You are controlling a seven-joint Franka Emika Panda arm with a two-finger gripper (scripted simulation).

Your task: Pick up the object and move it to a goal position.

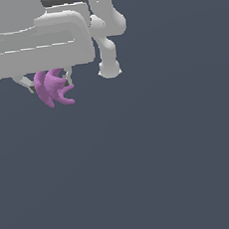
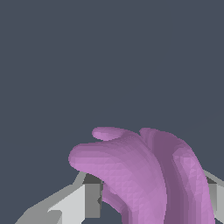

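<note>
The purple-pink pronged object (image 2: 144, 175) filled the near part of the wrist view, closer to the lens than anything else. Its matte, lumpy body bulged forward, and two stubby rounded prongs reached away from the camera over the flat dark blue-grey ground (image 2: 109, 57). One pale grey finger (image 2: 85, 199) showed on one flank of it, and a sliver of the other showed at the opposite edge of the picture, so the object sat between them. The jaws were closed against its sides, clamped on the object, with the gripper (image 2: 148, 197) mostly hidden behind the purple mass.

In the exterior view the white Panda arm (image 1: 33, 40) stretched across the upper part of the picture from the exterior view's left, with a rounded joint segment (image 1: 107, 47) hanging down just to the exterior view's right of the hand. Below the broad body of the hand the gripper (image 1: 48, 81) pointed downward, its thin grey fingers (image 1: 23, 83) partly visible on either side of the object (image 1: 54, 89). The object hung there, prongs splayed down and toward the exterior view's right. No shadow or contact mark showed beneath it, so its height above the ground (image 1: 143, 173) could not be told from this view.
</note>
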